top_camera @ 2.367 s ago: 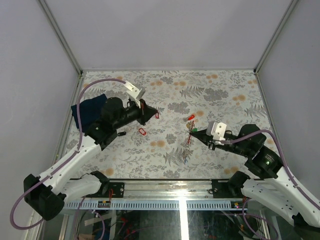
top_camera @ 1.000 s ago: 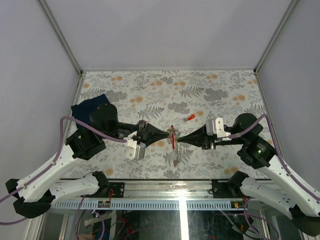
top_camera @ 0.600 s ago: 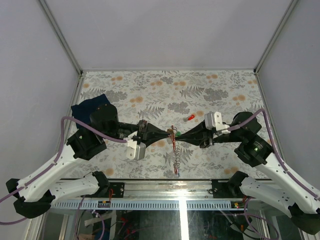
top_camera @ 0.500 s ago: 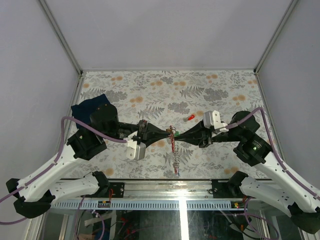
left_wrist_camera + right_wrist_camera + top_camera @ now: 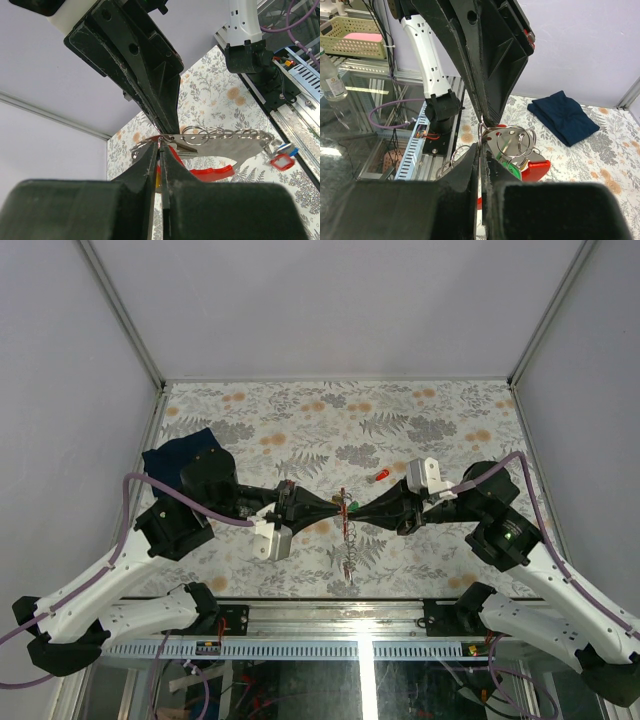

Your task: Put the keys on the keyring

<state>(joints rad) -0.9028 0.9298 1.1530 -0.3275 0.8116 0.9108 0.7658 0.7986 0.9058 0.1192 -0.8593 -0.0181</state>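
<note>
Both grippers meet tip to tip above the middle of the table. My right gripper (image 5: 357, 508) is shut on a thin ring of the keyring (image 5: 506, 141), whose grey holed fob, further rings, green tag (image 5: 514, 171) and red strap (image 5: 538, 167) hang beside its fingers. My left gripper (image 5: 338, 508) is shut on a thin key (image 5: 159, 143) seen edge-on, touching the keyring's ring beside the fob (image 5: 225, 147). A chain of rings (image 5: 350, 558) dangles below, ending in a red-tagged key (image 5: 281, 161). Another red-tagged key (image 5: 381, 476) lies on the table.
A folded navy cloth (image 5: 172, 456) lies at the table's left edge, behind the left arm. The metal rail with the arm bases (image 5: 330, 620) runs along the near edge. Grey walls close in the far, left and right sides.
Earlier the arms were apart; a second ago they were tip to tip. Since then the right wrist has shifted slightly left and farther, and the hanging chain has swung a little.
</note>
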